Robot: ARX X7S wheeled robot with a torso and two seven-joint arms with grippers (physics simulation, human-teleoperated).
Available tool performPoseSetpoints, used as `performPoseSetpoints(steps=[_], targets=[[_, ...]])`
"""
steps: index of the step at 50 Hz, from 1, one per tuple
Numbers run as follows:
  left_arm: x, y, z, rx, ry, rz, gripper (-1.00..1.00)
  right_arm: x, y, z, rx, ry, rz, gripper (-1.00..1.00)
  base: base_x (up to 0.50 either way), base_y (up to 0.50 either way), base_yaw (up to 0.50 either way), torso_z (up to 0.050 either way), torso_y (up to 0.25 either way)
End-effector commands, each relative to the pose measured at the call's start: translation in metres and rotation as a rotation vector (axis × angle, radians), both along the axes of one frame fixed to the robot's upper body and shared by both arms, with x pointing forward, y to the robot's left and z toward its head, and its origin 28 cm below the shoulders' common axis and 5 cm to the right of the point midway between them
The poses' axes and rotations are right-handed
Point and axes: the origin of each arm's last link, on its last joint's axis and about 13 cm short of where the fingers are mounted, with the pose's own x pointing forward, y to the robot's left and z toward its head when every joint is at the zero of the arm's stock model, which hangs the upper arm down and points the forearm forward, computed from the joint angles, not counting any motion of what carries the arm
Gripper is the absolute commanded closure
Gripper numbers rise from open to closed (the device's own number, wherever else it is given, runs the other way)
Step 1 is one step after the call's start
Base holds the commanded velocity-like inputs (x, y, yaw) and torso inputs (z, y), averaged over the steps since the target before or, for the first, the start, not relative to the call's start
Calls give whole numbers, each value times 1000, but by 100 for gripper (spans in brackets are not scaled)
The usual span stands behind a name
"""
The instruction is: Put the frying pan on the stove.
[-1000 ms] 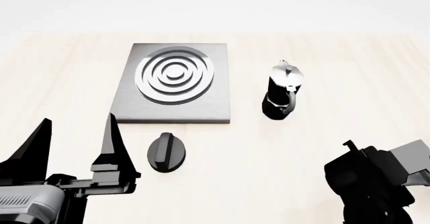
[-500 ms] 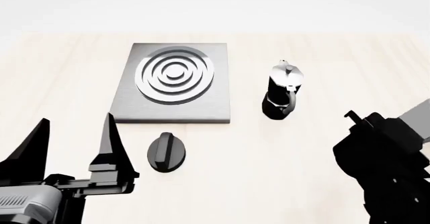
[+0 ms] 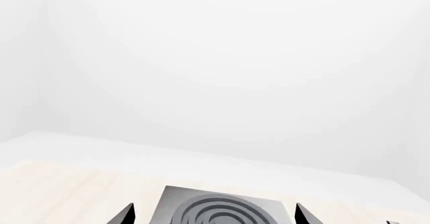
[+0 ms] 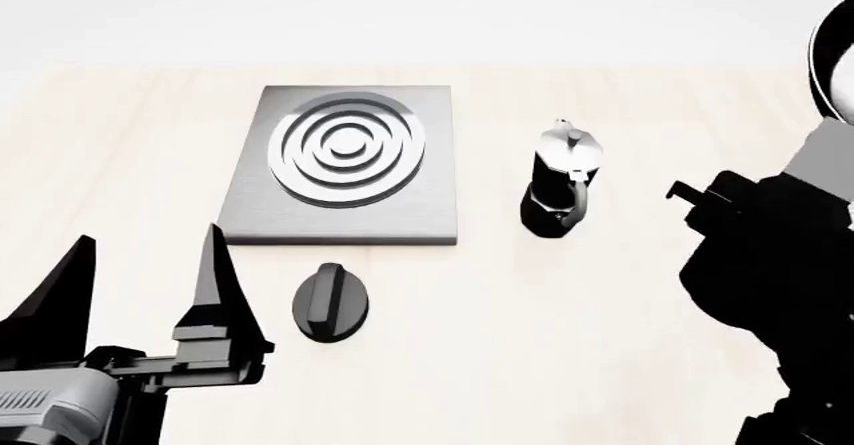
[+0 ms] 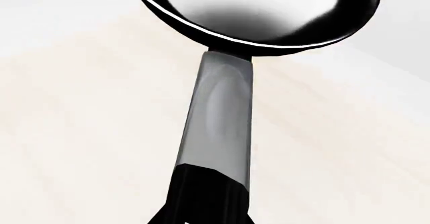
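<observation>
At three o'clock in our head view, our right gripper (image 5: 201, 216) clenches the frying pan (image 5: 222, 108) by its handle, the pan held off the table (image 4: 561, 345), its rim at the frame's upper right edge. The stove (image 4: 347, 160) lies at eleven o'clock, a moka pot (image 4: 561, 180) well beside it. Our left gripper (image 4: 140, 275) hangs released at seven o'clock, near a black knob (image 4: 330, 302).

Frying pan (image 4: 834, 60): head view, cut off by right edge, only a rim sliver shows; right wrist view, bowl (image 5: 259, 10) cropped by frame edge.
Right gripper: fingers just show at right wrist view's bottom edge; grip on handle (image 5: 218, 118) can be told.
Stove (image 3: 218, 211): left wrist view, cropped by frame edge.
Left gripper (image 4: 140, 285): body cropped.
</observation>
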Motion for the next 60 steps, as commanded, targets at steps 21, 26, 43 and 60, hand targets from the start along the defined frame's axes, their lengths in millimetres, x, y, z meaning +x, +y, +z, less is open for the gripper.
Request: performPoseSetpoints(steps=[21,26,43,60], targets=[[-1,1,0,-5,-1,1,-100,-5,1,42,-207,-5,384,100,0,0,0,0,2],[-1,1,1,-4,-1,-1,-100,-5,3,46,-247,14,429,100,0,0,0,0,2],[-2,2,1,-4,3,-1,-100,-5,18,62,-325,-32,629,100,0,0,0,1,2],[-3,2,1,-4,5,0,-100,-6,37,76,-372,-74,794,100,0,0,0,1,2]])
